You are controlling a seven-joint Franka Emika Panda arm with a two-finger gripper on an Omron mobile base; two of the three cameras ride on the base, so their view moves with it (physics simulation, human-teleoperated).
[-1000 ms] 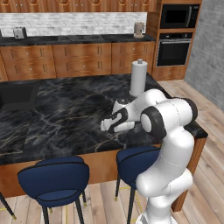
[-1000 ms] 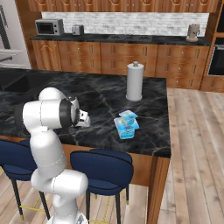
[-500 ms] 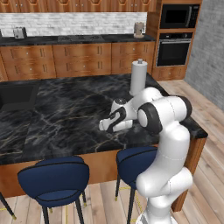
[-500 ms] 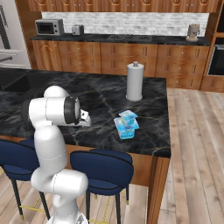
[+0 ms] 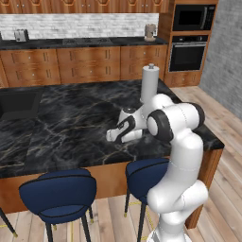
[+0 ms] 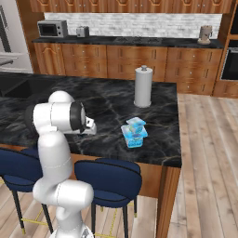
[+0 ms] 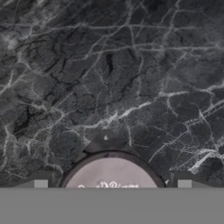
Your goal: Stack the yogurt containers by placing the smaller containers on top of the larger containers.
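Note:
A tiny round dark cup with a pale top (image 7: 111,175) stands on the black marble counter, low in the hand view. My gripper (image 7: 112,183) is open, its two fingertips (image 7: 40,183) on either side of the cup and not touching it. In the base views the gripper (image 5: 113,136) (image 6: 89,128) hangs low over the island's near part. To its right, a small light-blue pack (image 6: 135,123) looks to rest on the wider teal-and-white pack (image 6: 135,138). The arm hides both packs in the left base view.
A tall white paper-towel roll (image 6: 143,87) (image 5: 150,84) stands behind the packs near the island's far right. Blue stools (image 5: 59,196) sit under the island's near edge (image 6: 139,160). A dark sink (image 5: 16,104) lies at the far left.
The arm's elbow has swung a little and the hand has settled slightly lower over the cup. The packs and the roll have not moved.

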